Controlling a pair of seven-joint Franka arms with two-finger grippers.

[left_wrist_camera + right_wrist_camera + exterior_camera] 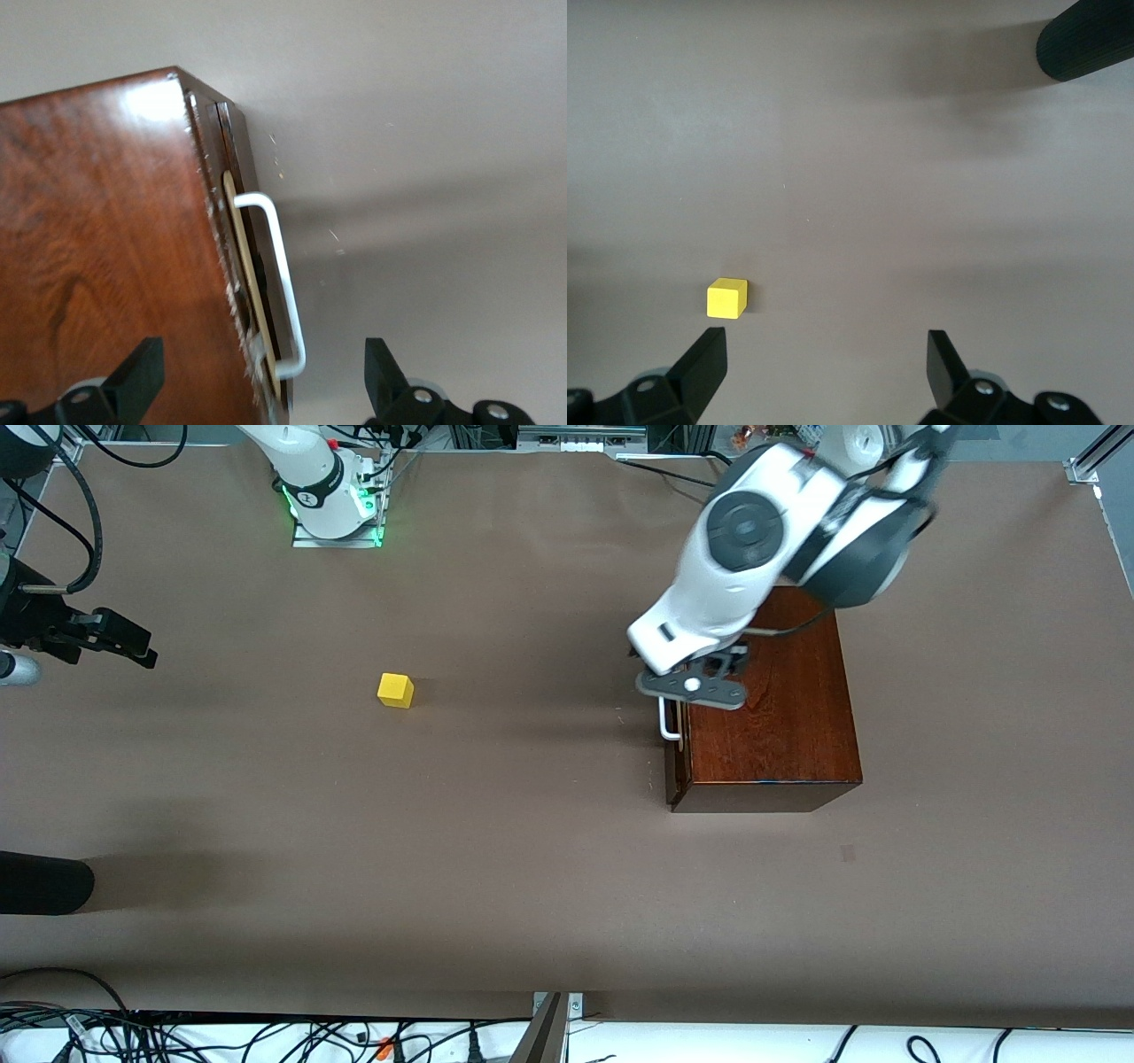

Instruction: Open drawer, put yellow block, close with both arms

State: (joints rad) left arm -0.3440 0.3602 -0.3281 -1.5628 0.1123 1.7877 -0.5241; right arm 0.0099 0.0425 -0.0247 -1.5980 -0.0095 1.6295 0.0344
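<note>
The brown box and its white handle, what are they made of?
The box looks like wood: dark reddish, glossy, grain lines showing under varnish. The white handle looks smooth and slightly shiny, maybe painted metal or plastic; I cannot tell which.

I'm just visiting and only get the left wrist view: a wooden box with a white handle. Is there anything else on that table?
Observer: Yes. A yellow block lies on the table, toward the right arm's end from the box.
Operator: Is anything holding it?
Observer: No. The right end effector hangs open over the table, farther toward that end than the block, touching nothing.
Operator: Anything more?
Observer: A black rounded object pokes in at the table's edge, nearer to the front camera than the block.
</note>
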